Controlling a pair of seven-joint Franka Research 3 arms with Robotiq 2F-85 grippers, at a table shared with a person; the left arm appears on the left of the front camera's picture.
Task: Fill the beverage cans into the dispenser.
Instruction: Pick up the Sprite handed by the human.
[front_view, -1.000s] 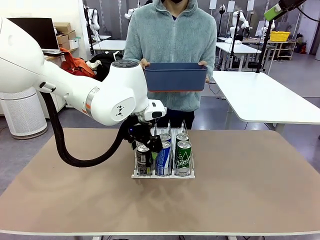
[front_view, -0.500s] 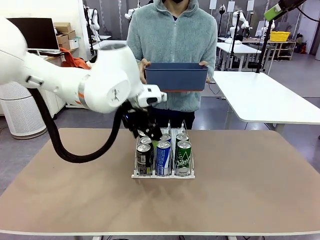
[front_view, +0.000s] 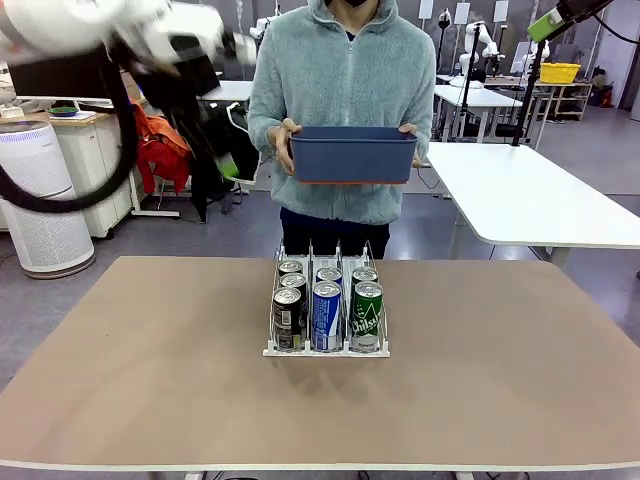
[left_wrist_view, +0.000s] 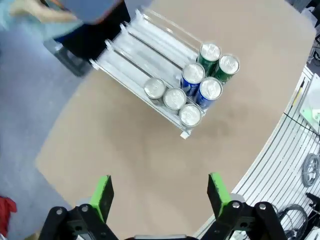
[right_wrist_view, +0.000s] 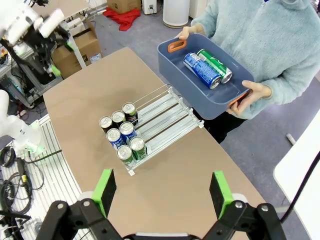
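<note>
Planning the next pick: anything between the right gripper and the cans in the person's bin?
Nothing visible does. The blue can and green can lie uncovered in the bin, beyond the open right gripper.

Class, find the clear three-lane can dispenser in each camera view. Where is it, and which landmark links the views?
Front view: clear three-lane dispenser mid-table, aluminium drink cans at its near end.
Left wrist view: upper middle, lying diagonally.
Right wrist view: centre-left.
Shared landmark: dark blue plastic bin, held beyond its empty end.
</note>
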